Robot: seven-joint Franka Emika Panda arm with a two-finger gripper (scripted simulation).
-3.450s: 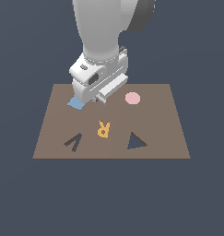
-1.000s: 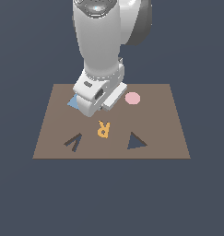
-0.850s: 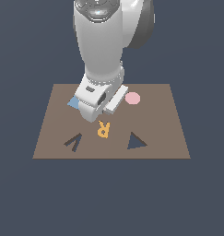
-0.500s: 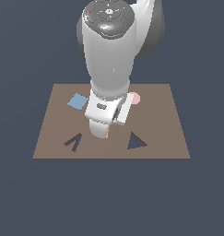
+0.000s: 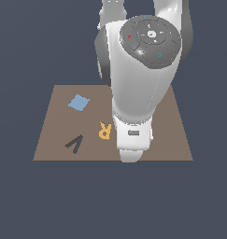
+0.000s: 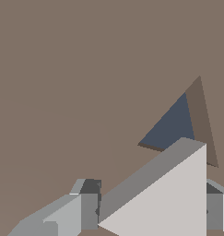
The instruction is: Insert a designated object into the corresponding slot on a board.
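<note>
My gripper [image 6: 148,214] pinches the grey triangle [image 6: 171,198], one tip pointing sideways, just beside the slot [image 6: 173,126]. Half a second ago my arm stood farther back on the board [image 5: 54,128], beside the orange R [image 5: 104,130].

I am working in a simulated scene, not any real room. Around me there is only a flat, even dark blue-grey backdrop with no walls, furniture or floor seams. The one surface is a plain brown board [image 5: 59,140] with sharp edges and no grain. On it lie flat, single-coloured shapes: a blue square [image 5: 79,102], an orange letter R [image 5: 104,130], and a dark V-shaped cut-out [image 5: 74,144]. My own arm [image 5: 138,79] is smooth, glossy white, rendered without wear. From my wrist, the board fills the view as one uniform brown, cleanly shaded.
</note>
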